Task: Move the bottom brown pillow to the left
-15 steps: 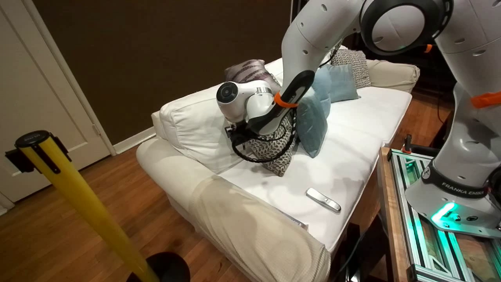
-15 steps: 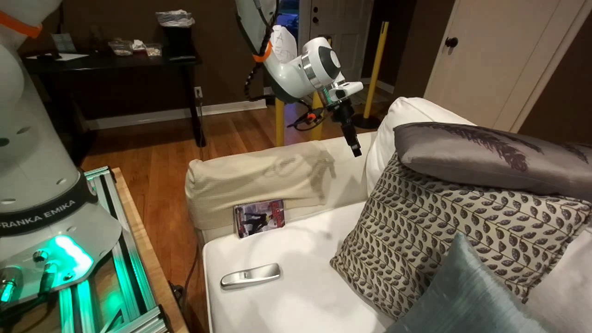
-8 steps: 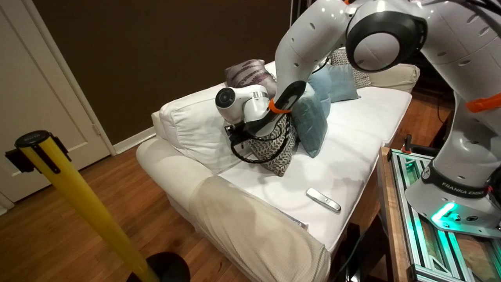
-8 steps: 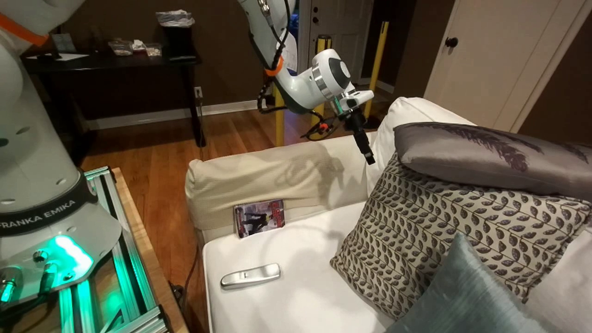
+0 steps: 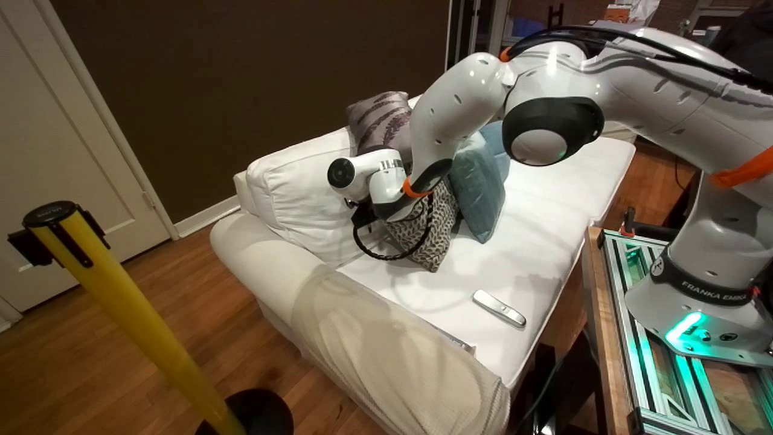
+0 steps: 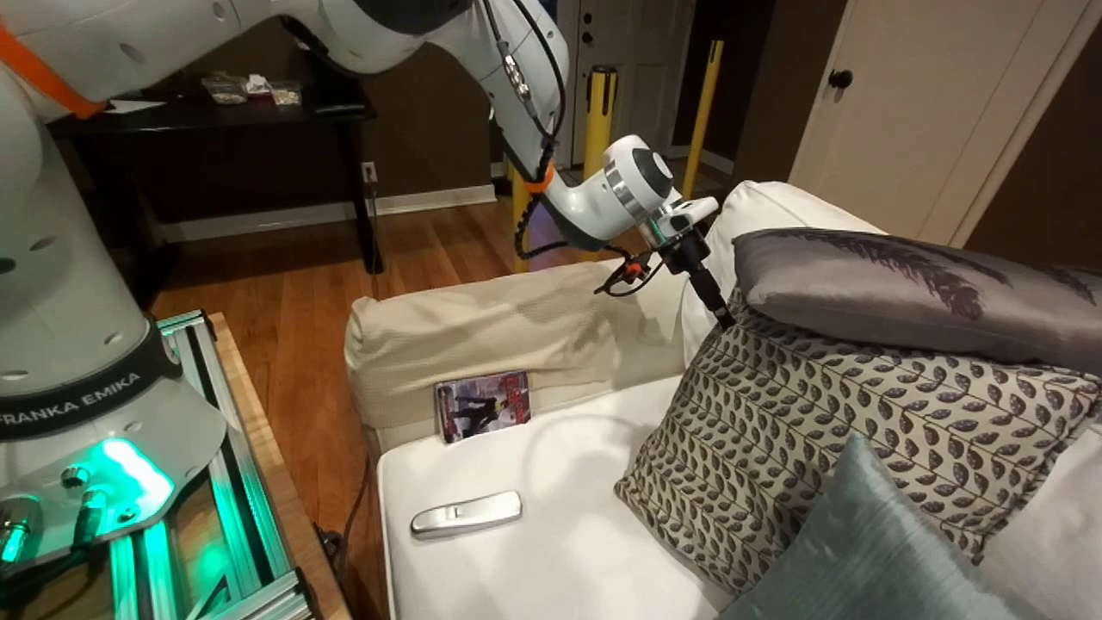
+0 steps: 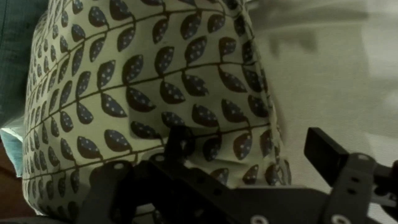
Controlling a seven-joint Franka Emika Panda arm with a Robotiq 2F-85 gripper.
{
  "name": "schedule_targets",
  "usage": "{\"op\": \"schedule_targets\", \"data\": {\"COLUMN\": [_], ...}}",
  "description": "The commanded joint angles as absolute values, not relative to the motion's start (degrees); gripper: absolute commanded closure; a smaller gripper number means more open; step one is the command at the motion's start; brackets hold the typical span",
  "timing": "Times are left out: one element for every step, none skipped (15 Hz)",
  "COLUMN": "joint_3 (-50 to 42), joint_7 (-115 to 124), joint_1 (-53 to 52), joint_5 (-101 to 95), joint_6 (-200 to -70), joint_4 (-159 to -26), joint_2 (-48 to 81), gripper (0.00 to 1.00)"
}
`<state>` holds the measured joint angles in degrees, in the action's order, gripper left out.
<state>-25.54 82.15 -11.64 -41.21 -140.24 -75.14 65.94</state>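
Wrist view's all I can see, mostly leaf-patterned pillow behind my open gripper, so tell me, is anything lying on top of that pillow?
Observer: Yes, in an exterior view a feather-print grey pillow lies on top of the leaf-patterned pillow.
Operator: Anything loose nearby?
Observer: A long silver object lies on the white seat cushion.
Operator: Anything else?
Observer: Yes, a picture-covered case or book stands against the inner side of the armrest.
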Motion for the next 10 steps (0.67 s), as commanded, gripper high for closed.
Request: {"op": "schedule_targets", "data": {"joint_3": [-27.1, -26.9, -26.7, -26.2, -25.8, -25.5, -24.8, -24.2, -23.8, -23.4], "joint_7": [84.1, 84.0, 83.9, 83.6, 83.5, 83.4, 83.2, 83.0, 82.9, 82.7], "joint_1": [-11.2, -11.0, -10.9, -10.7, -10.5, -10.4, -10.3, -10.2, -10.3, -10.3], "joint_5": [-41.8, -41.7, -41.7, -41.5, -41.3, -41.3, -40.8, -40.4, -40.5, -40.6], "joint_6": [-134.8, -133.1, -131.5, -129.8, -128.4, -127.4, -126.0, -125.0, -124.4, -123.9], "joint_4": [-65.7, -64.8, -63.7, -62.9, -62.2, -61.5, -61.2, -61.0, -61.0, -61.1], "joint_2": [72.9, 73.4, 73.9, 74.2, 74.3, 74.6, 74.4, 74.1, 73.9, 73.6], "gripper": [0.28, 0.34, 0.42, 0.51, 0.58, 0.66, 0.72, 0.78, 0.86, 0.93]}}
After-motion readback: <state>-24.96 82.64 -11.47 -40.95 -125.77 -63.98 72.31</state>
